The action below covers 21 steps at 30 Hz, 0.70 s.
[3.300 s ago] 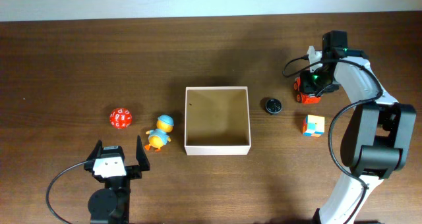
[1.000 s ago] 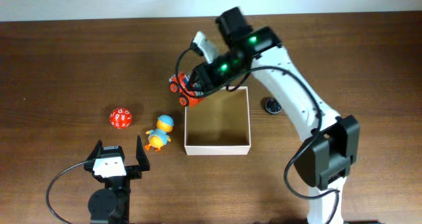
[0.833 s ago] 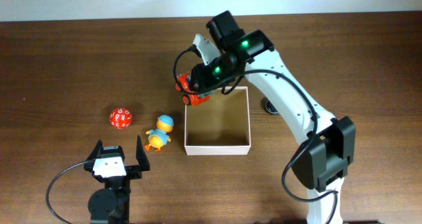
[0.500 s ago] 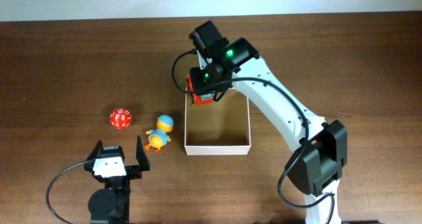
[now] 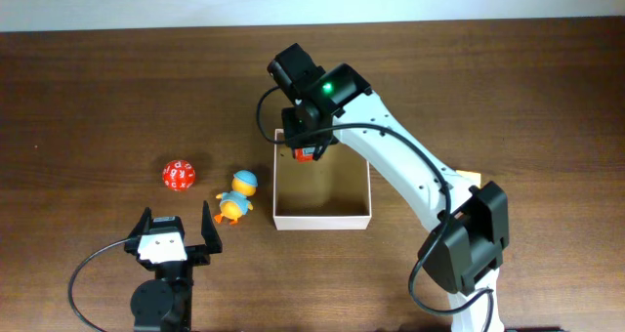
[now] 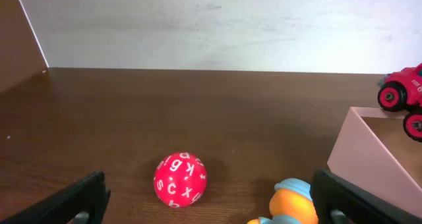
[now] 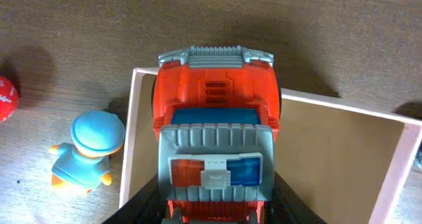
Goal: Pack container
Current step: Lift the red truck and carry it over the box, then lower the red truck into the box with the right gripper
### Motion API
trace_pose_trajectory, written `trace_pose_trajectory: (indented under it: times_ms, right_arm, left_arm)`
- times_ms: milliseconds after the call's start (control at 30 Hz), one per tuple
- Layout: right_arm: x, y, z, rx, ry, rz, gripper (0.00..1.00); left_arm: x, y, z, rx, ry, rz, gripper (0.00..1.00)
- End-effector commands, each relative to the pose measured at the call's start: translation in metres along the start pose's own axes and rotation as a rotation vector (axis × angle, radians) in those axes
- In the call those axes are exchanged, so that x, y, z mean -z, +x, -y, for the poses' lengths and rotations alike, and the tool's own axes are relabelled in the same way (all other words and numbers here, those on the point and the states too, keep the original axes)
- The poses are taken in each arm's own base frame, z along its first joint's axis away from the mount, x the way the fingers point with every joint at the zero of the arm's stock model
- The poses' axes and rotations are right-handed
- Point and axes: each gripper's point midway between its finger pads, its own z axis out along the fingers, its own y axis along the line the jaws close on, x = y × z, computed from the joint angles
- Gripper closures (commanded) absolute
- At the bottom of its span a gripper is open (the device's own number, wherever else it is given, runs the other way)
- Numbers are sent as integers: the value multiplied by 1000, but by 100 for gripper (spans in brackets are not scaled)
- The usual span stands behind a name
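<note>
The container (image 5: 337, 190) is a square shallow box with white walls and a tan inside, at the table's middle. My right gripper (image 5: 305, 139) hangs over its back-left corner, shut on a red toy car (image 5: 307, 155). In the right wrist view the car (image 7: 214, 112) fills the space between the dark fingers (image 7: 144, 203), nose over the container's back-left rim (image 7: 130, 151). My left gripper (image 5: 176, 236) rests open near the front left edge, holding nothing. In its view the container wall (image 6: 366, 151) and the car (image 6: 403, 99) show at the right.
A red lettered ball (image 5: 179, 174) and an orange duck with a blue cap (image 5: 236, 195) lie left of the container; both show ahead of the left gripper (image 6: 214, 216), the ball (image 6: 180, 179) and the duck (image 6: 289, 201). A multicoloured cube (image 5: 469, 177) peeks from behind the right arm.
The right arm carried the red car from the far right, swung it in from just outside the container's back-left corner to over that corner, and turned it. The left arm stayed still.
</note>
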Motion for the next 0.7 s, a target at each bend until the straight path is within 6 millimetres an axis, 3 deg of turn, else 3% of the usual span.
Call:
trace_pose_trajectory:
  times_ms: [0,667]
  right_arm:
    - [5,7,-6,-19,14,17,61]
    - [-16,27,-10,-48,23,-36,62]
  left_arm:
    - [0,0,-3,10,-13,4,1]
    - [0,0,-3,10,-13,4,1]
